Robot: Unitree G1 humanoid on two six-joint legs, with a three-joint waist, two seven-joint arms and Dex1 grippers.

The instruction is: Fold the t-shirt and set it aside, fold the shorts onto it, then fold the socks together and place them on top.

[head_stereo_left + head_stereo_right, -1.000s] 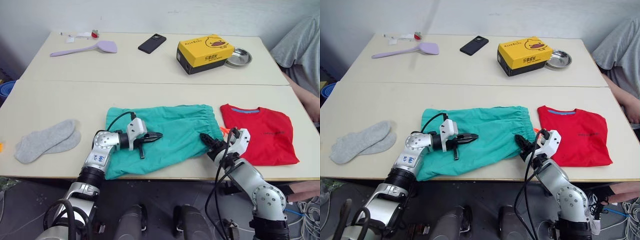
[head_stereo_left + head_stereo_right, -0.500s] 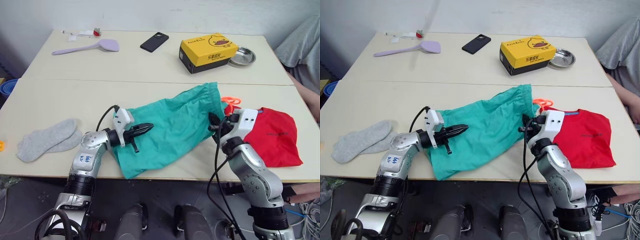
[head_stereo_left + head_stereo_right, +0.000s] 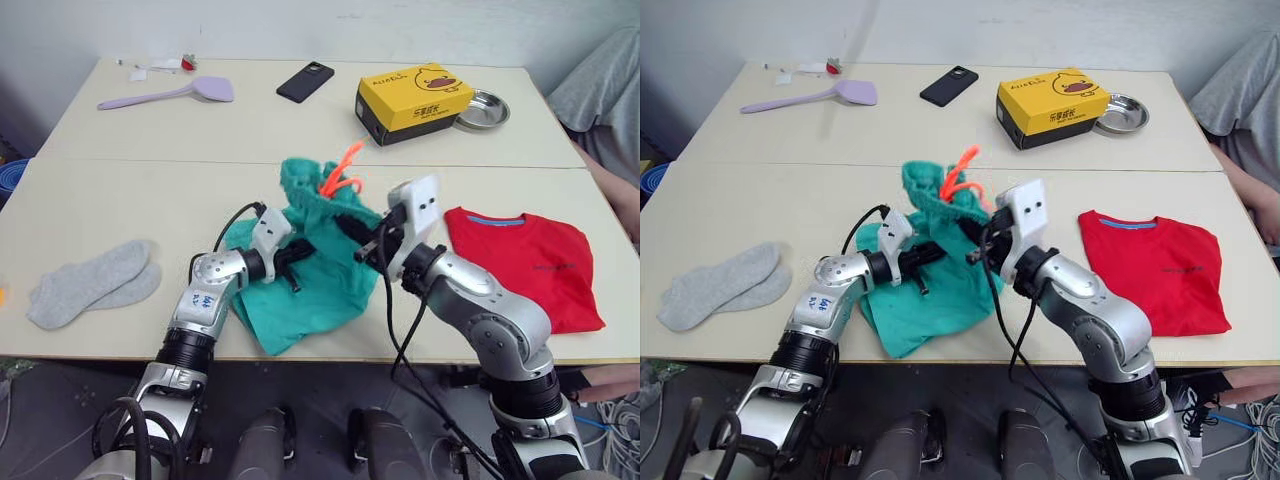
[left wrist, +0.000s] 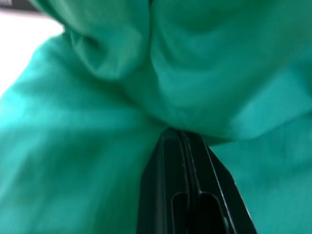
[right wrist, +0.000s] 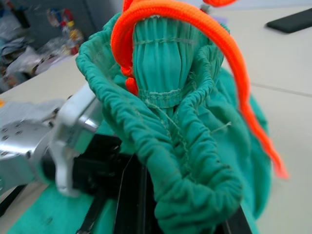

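Shorts (image 3: 310, 280): matt teal cloth, gathered waistband, woven orange cord drawstring (image 5: 204, 29). T-shirt (image 3: 525, 265): matt red cloth. Socks (image 3: 90, 280): grey knit; bowl (image 3: 482, 108): shiny metal.

Bare table (image 3: 150, 200) lies between socks (image 3: 90, 281) and bunched shorts (image 3: 310, 280).

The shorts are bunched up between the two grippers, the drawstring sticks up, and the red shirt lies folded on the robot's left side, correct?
Not quite. The shirt lies on the robot's right, as the left eye view shows. The rest holds: the shorts are bunched between the grippers and the drawstring sticks up.
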